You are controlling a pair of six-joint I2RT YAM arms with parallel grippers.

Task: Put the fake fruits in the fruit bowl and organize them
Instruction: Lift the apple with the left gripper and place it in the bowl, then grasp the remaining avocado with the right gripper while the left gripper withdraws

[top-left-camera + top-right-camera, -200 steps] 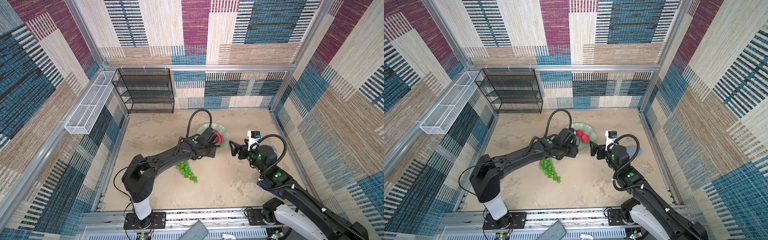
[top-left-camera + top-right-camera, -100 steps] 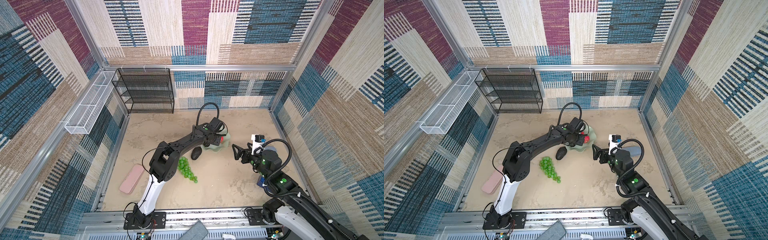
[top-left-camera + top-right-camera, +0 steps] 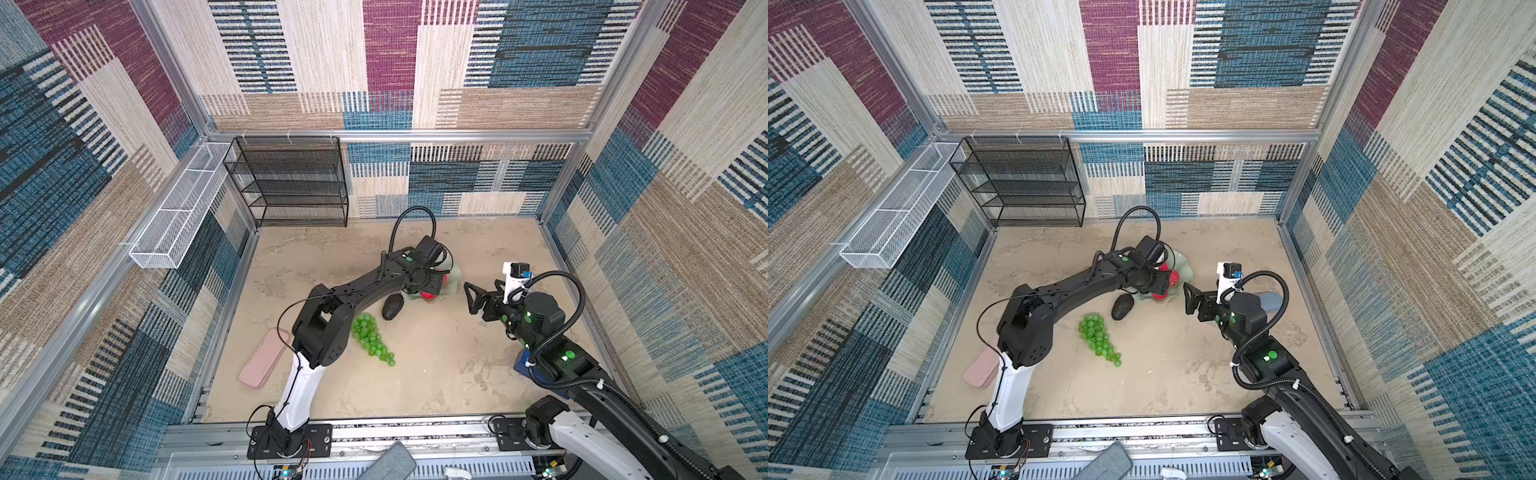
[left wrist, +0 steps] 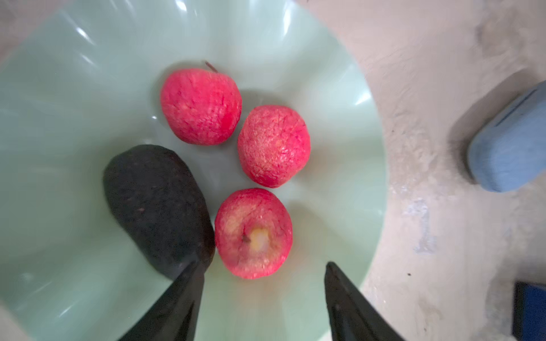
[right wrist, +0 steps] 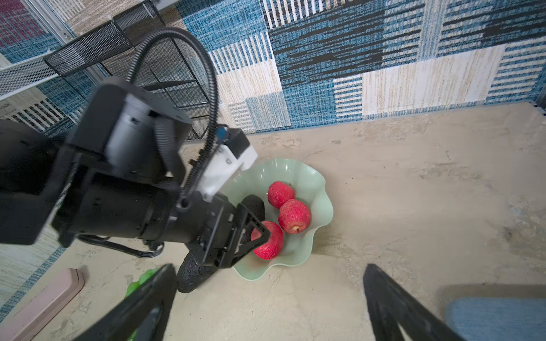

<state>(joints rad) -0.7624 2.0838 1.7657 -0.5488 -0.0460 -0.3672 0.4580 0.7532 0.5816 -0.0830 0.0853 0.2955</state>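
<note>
Mint-green glossy fruit bowl (image 4: 325, 88), wavy scalloped rim, held three rough-skinned red apples (image 4: 273, 146) plus one matte, pebbly black avocado (image 4: 156, 206). Left gripper (image 4: 263, 265) hung over the bowl, jaws partly apart, clamping nothing. One fingertip (image 4: 189, 283) overlapped the avocado's end, contact unclear. Second avocado (image 3: 392, 307) lay on the beige table (image 3: 436, 374) just outside the rim, with the translucent green grapes (image 3: 371, 338) near it. Right gripper (image 5: 269, 265) was spread wide, empty, just beside the bowl.

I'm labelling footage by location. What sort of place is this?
Probably a robot test cell, not a home: carpet-lined walls in an aluminium frame, left arm and right arm bolted to a front rail, fake apples in a mint bowl.
</note>
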